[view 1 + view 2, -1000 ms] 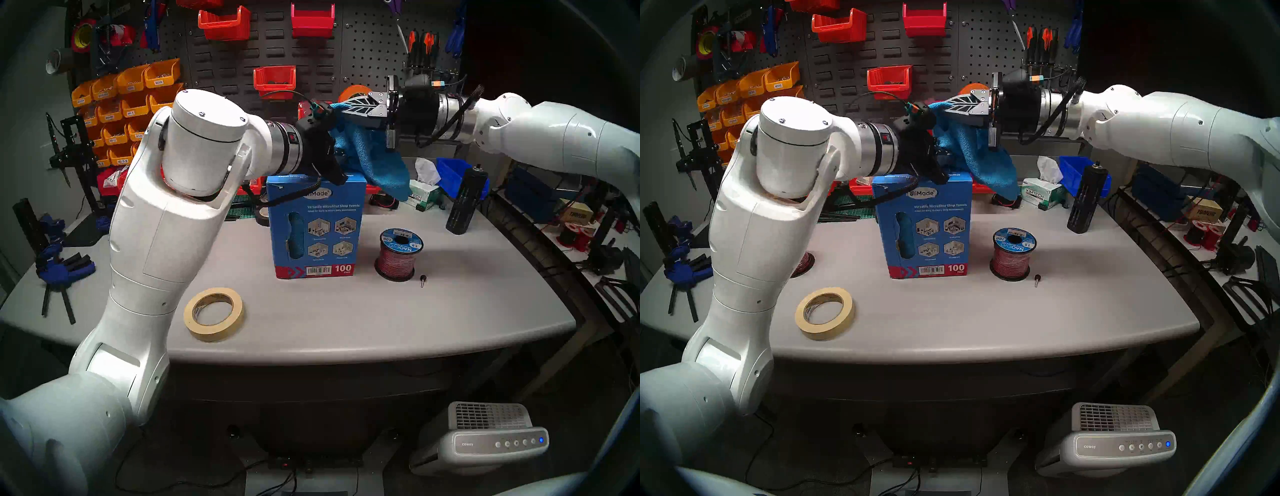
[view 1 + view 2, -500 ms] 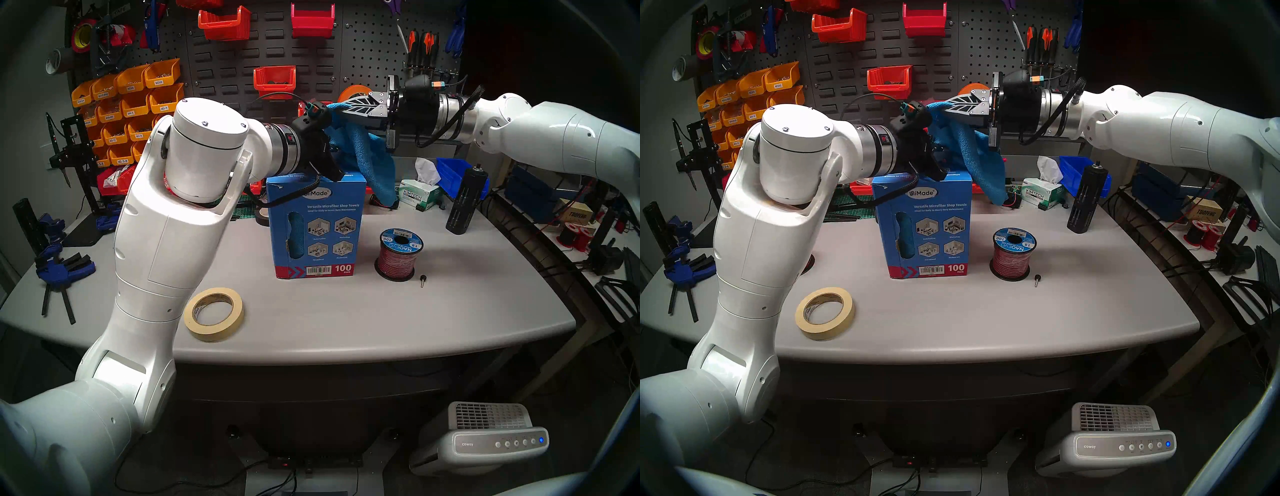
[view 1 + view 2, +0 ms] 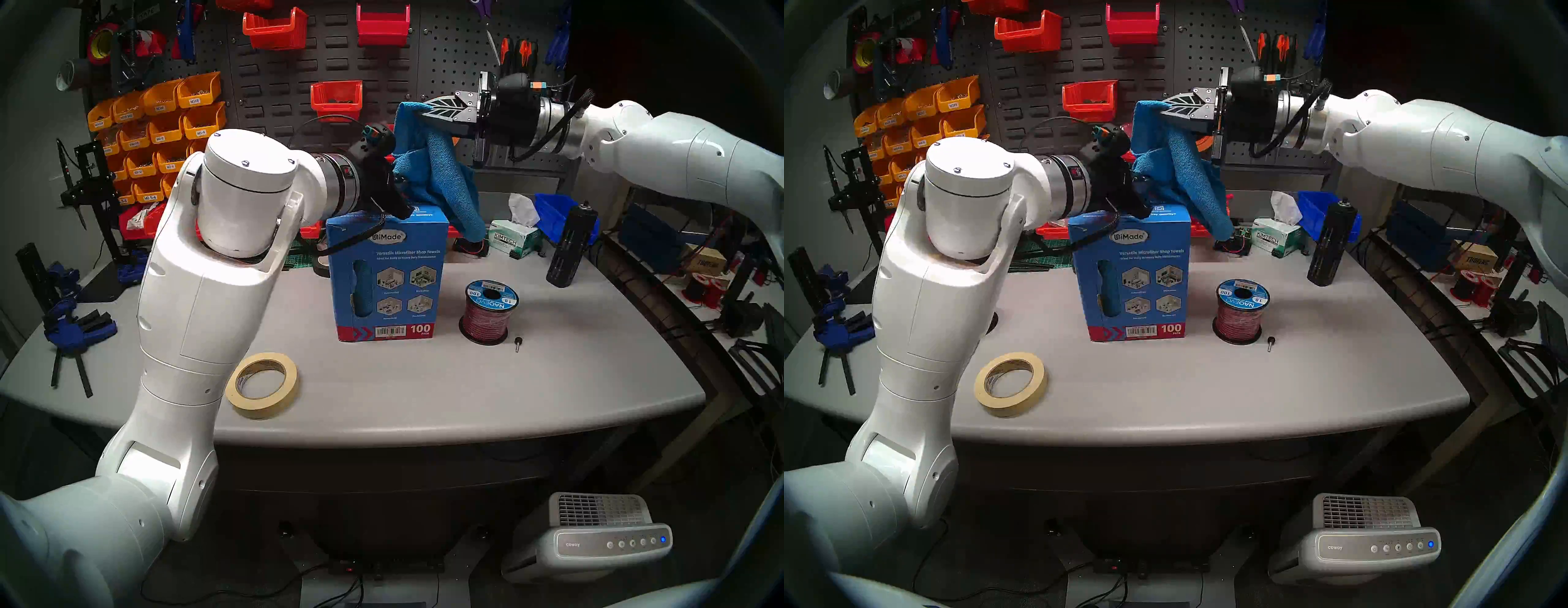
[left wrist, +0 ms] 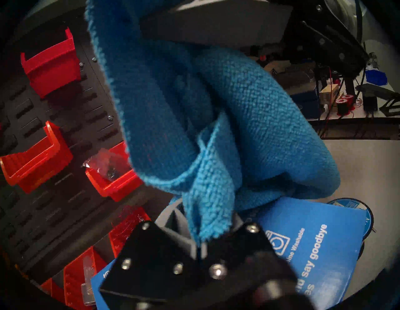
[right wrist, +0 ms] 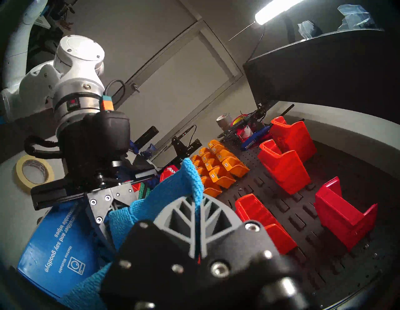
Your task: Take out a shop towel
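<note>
The shop towel is a bright blue cloth stretched in the air above and behind the blue carton. My right gripper is shut on its top corner, up near the pegboard. Just over the carton's top, my left gripper is shut on a lower fold of the towel. The towel's loose end hangs behind the carton's right edge. The carton stands upright on the grey table.
A masking tape roll lies front left. A red wire spool and a small black pin sit right of the carton. A Kimtech tissue carton and a black cylinder stand at the back right. Red bins hang on the pegboard behind.
My right gripper has risen with the towel's corner. My left gripper has shut on a lower fold and drawn back to the left. The towel's hanging end has swung left.
</note>
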